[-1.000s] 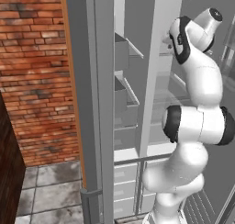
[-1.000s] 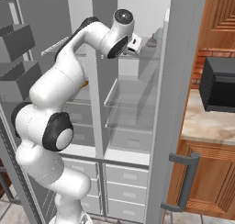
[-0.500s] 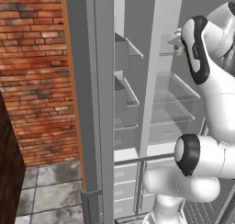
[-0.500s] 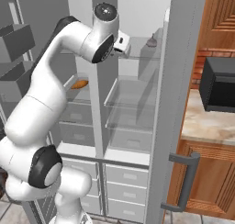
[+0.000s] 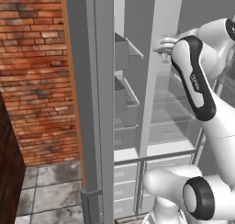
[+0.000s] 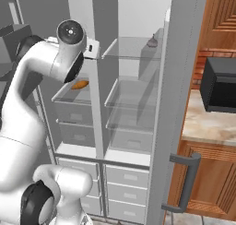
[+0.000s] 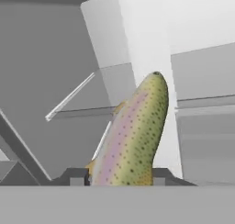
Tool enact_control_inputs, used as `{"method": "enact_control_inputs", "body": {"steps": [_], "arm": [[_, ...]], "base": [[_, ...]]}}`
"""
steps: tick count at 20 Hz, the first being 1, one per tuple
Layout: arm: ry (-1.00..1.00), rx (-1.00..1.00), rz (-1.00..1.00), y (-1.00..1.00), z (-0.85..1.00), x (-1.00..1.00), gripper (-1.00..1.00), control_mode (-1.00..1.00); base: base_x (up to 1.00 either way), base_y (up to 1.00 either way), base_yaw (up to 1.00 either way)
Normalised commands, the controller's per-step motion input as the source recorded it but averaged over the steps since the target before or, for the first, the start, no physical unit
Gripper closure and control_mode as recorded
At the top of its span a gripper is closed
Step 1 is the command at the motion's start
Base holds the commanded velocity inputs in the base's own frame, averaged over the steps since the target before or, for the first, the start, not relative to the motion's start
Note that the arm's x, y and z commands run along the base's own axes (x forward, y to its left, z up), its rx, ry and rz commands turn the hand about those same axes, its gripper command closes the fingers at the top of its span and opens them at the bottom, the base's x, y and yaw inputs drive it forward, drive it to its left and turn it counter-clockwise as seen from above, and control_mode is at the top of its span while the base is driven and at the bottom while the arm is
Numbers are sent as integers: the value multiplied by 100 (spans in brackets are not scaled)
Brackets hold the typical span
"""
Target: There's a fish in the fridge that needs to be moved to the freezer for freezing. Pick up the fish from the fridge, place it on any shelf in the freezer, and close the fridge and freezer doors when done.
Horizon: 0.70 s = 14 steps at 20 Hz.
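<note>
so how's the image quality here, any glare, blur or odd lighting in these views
Left base view: flat even light, slightly soft, no glare on the open freezer door. Right base view: the fridge glass shelves read as pale see-through sheets with faint shadows, no sharp highlights. Hand view: the fish is sharp and speckled between the gripper tips, against plain grey panels.

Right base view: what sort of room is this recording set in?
A kitchen, rendered. An open fridge with glass shelves and drawers stands beside a wooden cabinet with a stone counter, and a dark microwave sits on it.
</note>
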Motion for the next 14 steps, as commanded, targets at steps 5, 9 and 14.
{"method": "enact_control_inputs", "body": {"steps": [5, 9, 14], "arm": [[0, -3, 16, 81, 0, 13, 100, -100], [0, -2, 16, 35, 0, 54, 100, -100], [0, -3, 11, 41, 0, 63, 100, -100]], "base": [[0, 0, 0], [0, 0, 0], [0, 0, 0]]}}
